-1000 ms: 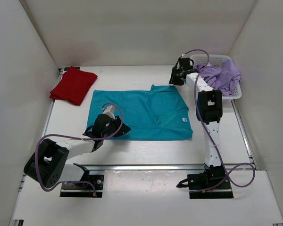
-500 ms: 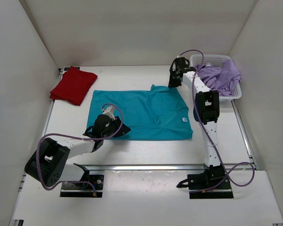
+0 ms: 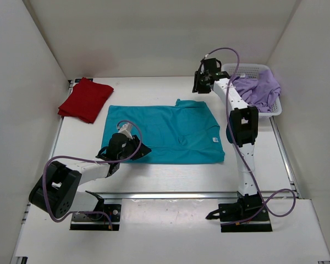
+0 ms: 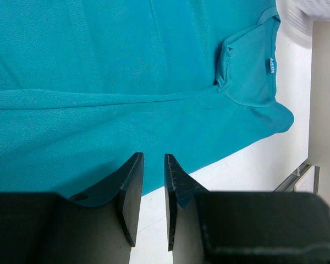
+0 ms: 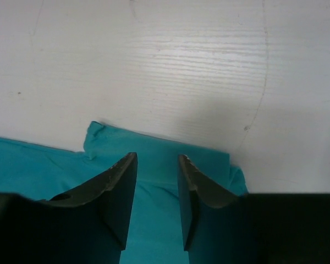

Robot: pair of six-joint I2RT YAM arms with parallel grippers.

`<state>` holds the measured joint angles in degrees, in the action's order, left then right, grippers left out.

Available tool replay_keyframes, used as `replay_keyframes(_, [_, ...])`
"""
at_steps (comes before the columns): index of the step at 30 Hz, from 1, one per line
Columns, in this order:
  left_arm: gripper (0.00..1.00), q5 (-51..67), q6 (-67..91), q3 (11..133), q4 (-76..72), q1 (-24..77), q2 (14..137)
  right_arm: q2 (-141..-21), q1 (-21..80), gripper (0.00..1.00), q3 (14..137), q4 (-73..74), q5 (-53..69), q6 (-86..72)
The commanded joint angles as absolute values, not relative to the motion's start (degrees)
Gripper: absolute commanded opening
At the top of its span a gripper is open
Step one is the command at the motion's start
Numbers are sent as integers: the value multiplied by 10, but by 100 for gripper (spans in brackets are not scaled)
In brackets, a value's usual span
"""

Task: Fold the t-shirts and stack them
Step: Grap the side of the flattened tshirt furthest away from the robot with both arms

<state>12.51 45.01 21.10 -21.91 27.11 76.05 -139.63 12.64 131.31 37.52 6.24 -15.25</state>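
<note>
Landmark: the teal t-shirt point(image 3: 162, 132), spread flat on the white table point(image 3: 170, 176).
Teal t-shirt, lie: its length runs left to right. The neck opening and a small label point(image 4: 270, 66) are at its right end, and a short sleeve flap juts from its far edge.
Red t-shirt point(image 3: 85, 99): folded into a compact pad, off the teal t-shirt's far left corner. It sits apart from the teal t-shirt, with bare table between them.
Lavender t-shirt point(image 3: 259, 89): bunched up, not folded, beyond the teal t-shirt's far right corner. It lies in the white mesh basket point(image 3: 247, 68), with cloth spilling over the basket's rim.
Left gripper point(image 4: 153, 158): low at the teal t-shirt's near edge, toward its left end, fingers pointing across the cloth.
Left gripper, state: the jaws stand a narrow slit apart. The hem crosses under them and table shows through the slit's lower part. No cloth is seen pinched.
Right gripper point(image 5: 157, 159): raised above the teal t-shirt's far edge near the right end, over the sleeve flap.
Right gripper, state: the jaws are parted moderately, with teal cloth and table visible between them. It holds nothing.
Stack: the three t-shirts lie separately, and none rests on another.
</note>
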Motion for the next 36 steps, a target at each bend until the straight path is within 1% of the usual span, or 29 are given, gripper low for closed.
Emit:
replay_keyframes(1, [33,133,451,204,-235,265,741,-1401,101,34,1329,400,45,-142])
replay_keyframes(4, [34,133,454,199,-238,261,738,-1415,94,29,1318,404,55,-135])
replay_keyframes(7, [33,134,454,201,-238,261,742,-1417,96,29,1313,399,46,-133])
replay_keyframes(8, [33,134,454,200,-239,261,742,-1417,94,31,1313,398,47,-138])
replay_keyframes(11, [34,134,454,200,-239,262,739,-1429,90,35,1325,404,46,-133])
replay_keyframes(18, [34,131,454,196,-244,266,749,-1467,97,34,1359,418,66,-110])
replay_keyframes(22, [33,137,460,191,-250,265,755,-1504,108,33,1410,453,63,-102])
replay_keyframes(24, [33,138,460,191,-254,265,752,-1508,109,31,1419,454,67,-104])
replay_keyframes(26, [34,139,459,191,-251,264,754,-1509,112,24,1416,455,54,-98])
replay_keyframes(27, [34,134,459,190,-251,265,754,-1507,115,23,1417,460,48,-96])
replay_keyframes(28, [33,133,457,189,-251,264,754,-1506,116,17,1421,462,39,-91])
replay_keyframes(29, [34,133,459,192,-252,268,754,-1502,116,9,1426,462,33,-91])
replay_keyframes(31, [34,135,461,192,-254,266,756,-1492,116,1,1429,461,41,-91])
replay_keyframes(32, [34,136,461,192,-252,265,754,-1480,118,0,1433,461,39,-92])
replay_keyframes(36, [33,139,460,195,-249,258,752,-1431,123,0,1441,460,35,-91])
